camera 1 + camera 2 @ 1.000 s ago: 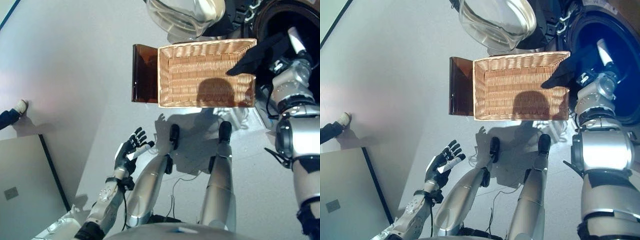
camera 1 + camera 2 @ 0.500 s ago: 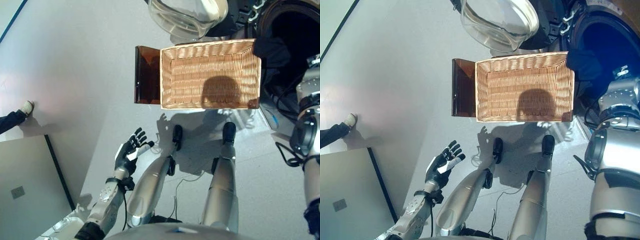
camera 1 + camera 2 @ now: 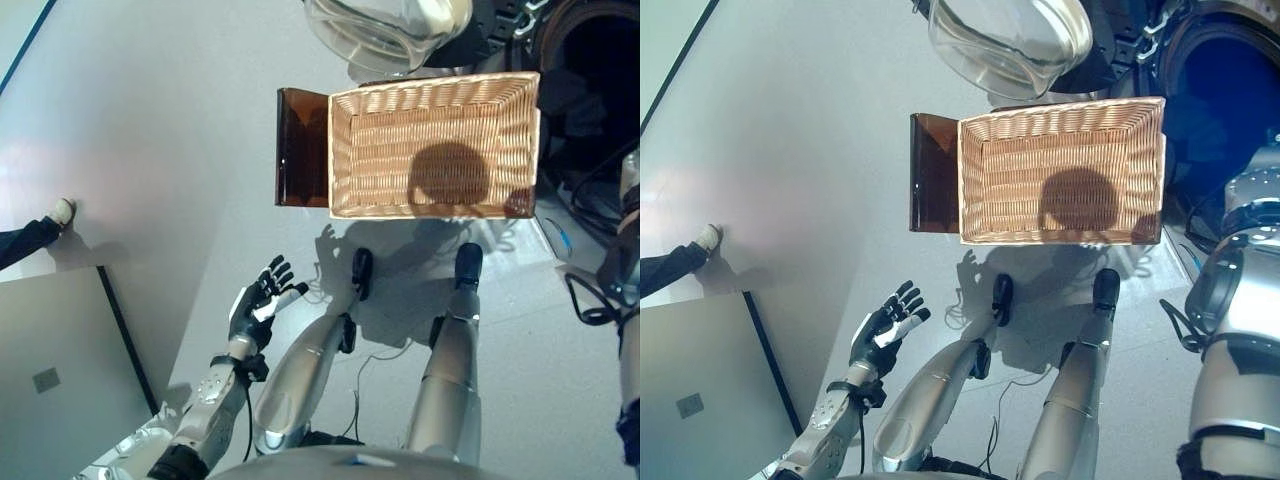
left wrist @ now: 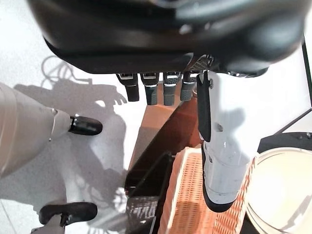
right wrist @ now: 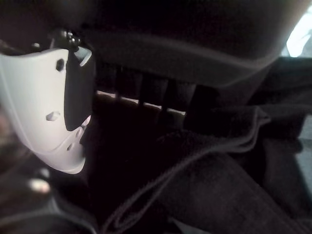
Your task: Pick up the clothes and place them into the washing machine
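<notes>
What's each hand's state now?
Left hand: open, empty, by its side.
Right hand: over dark crumpled cloth; grip cannot be told.

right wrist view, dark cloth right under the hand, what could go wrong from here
The dark cloth lies bunched just past the right hand, and its hem could catch on the fingers when the arm pulls out, dragging it back out of the washing machine. The wicker basket sits close beside the drum opening, so a withdrawing arm might knock it. The left hand hangs open, too far away to help.
</notes>
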